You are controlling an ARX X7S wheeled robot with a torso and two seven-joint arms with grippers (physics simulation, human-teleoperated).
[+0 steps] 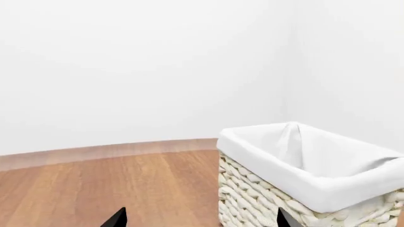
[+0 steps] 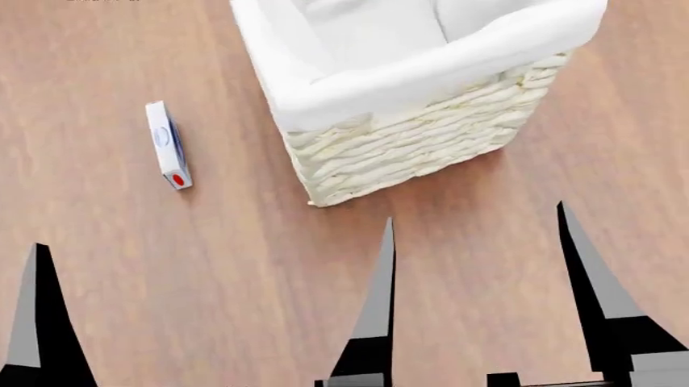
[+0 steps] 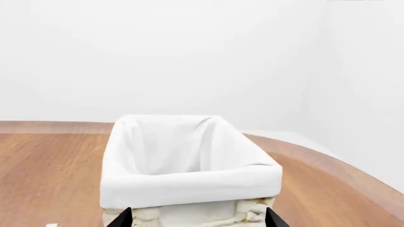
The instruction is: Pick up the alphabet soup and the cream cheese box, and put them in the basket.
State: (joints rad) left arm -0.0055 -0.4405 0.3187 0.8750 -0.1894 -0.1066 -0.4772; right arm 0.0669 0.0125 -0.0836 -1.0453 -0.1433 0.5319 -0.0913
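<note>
The cream cheese box (image 2: 168,145), thin and white with a blue oval and a red mark, lies on the wooden floor left of the basket (image 2: 431,137). The basket is cream wicker with a white liner, and what shows of its inside holds nothing. The alphabet soup is out of view. My left gripper (image 1: 200,216) is open, with bare floor and the basket's (image 1: 265,198) near corner ahead of it. My right gripper (image 3: 197,216) is open too, squarely facing the basket's (image 3: 189,184) short end. In the head view my dark fingers (image 2: 377,306) stop short of both basket and box.
Wooden floor (image 2: 215,266) surrounds the basket and runs back to white walls (image 1: 145,66). The floor's curved back edge (image 3: 328,161) passes behind and right of the basket.
</note>
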